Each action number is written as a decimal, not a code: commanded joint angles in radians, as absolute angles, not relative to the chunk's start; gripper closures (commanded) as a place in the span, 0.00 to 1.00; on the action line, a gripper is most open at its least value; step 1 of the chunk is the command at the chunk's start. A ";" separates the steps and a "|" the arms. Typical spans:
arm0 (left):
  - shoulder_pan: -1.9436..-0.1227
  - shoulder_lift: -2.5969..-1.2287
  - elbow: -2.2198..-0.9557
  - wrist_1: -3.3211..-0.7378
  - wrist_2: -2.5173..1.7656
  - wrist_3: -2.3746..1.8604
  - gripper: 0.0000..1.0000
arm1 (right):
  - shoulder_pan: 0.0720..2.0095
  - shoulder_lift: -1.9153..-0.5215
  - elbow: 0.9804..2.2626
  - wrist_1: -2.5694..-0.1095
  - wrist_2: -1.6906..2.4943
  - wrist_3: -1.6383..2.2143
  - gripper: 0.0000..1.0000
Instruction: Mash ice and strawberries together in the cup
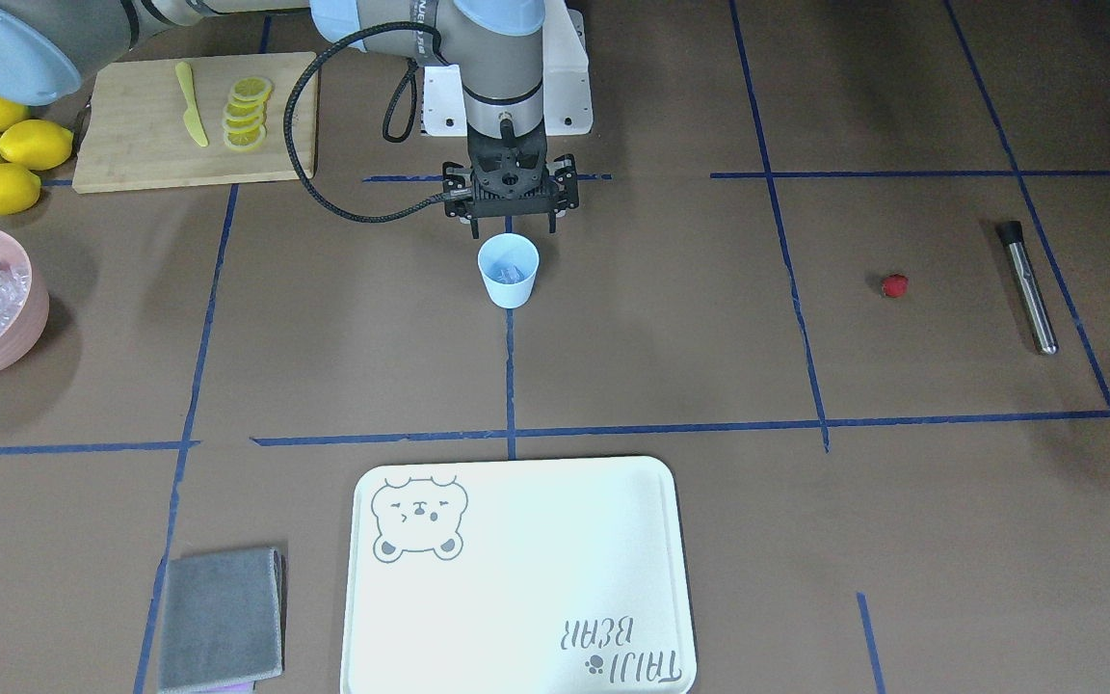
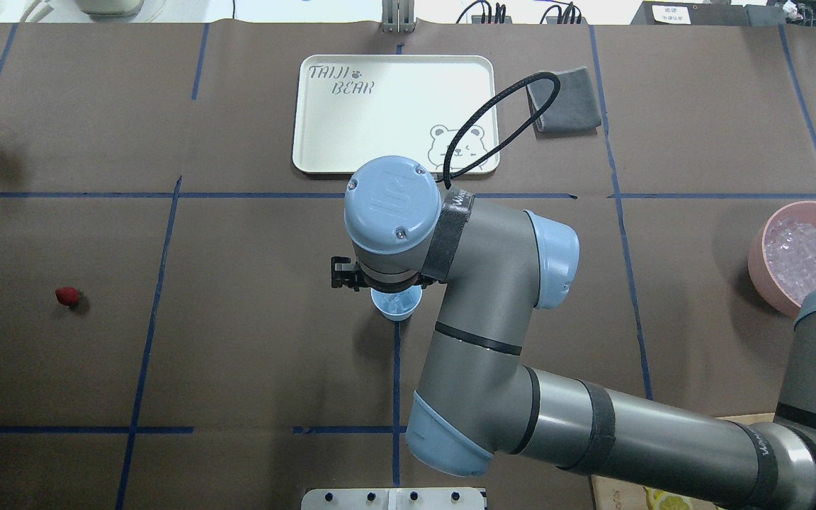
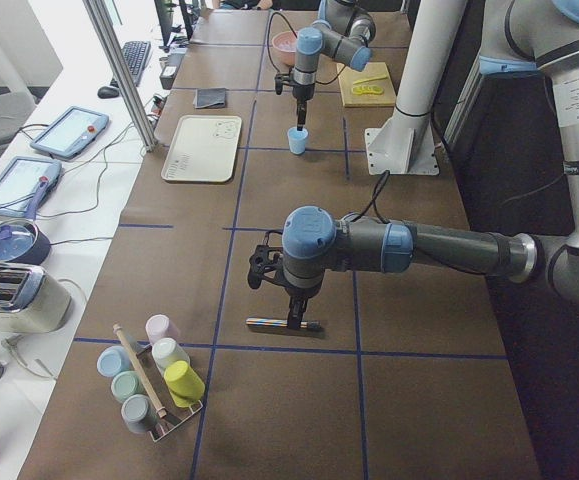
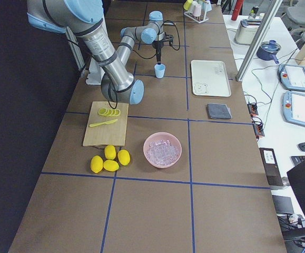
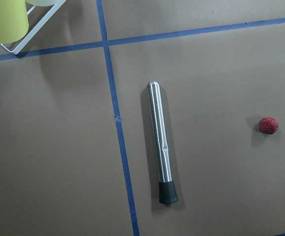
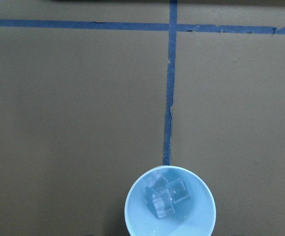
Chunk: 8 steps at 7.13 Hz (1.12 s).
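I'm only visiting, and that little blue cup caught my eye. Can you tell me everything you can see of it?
The cup is a small light blue tumbler, plastic by its look, with no handle, tapering towards its base. It stands upright on the brown table cover, on a blue tape line, and holds a few clear ice cubes. The right end effector hangs just above it, jaws apart, seemingly not touching it.

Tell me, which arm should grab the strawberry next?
Left, probably. The left gripper hangs over the muddler, with the strawberry lying close beside it. The right gripper sits above the cup, which already holds ice, far from the strawberry.
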<state>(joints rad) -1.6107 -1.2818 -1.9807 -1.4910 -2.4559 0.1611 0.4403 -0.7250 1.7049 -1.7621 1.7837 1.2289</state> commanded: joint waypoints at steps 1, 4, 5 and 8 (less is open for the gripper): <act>-1.611 -1.282 -1.983 -1.491 -2.456 0.161 0.00 | 0.517 -0.770 1.713 -1.764 1.810 1.180 0.00; -1.600 -1.292 -1.985 -1.486 -2.453 0.161 0.00 | 0.800 -0.967 1.781 -1.761 2.032 0.767 0.00; -1.598 -1.290 -1.979 -1.486 -2.451 0.160 0.00 | 0.881 -1.067 1.807 -1.759 2.084 0.601 0.00; -1.598 -1.289 -1.974 -1.485 -2.448 0.160 0.00 | 1.162 -1.373 1.899 -1.759 2.198 0.127 0.00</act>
<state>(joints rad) -1.5987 -1.2898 -1.9753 -1.4854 -2.4490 0.1596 1.0497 -1.2504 1.8653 -1.7599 2.1723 0.3187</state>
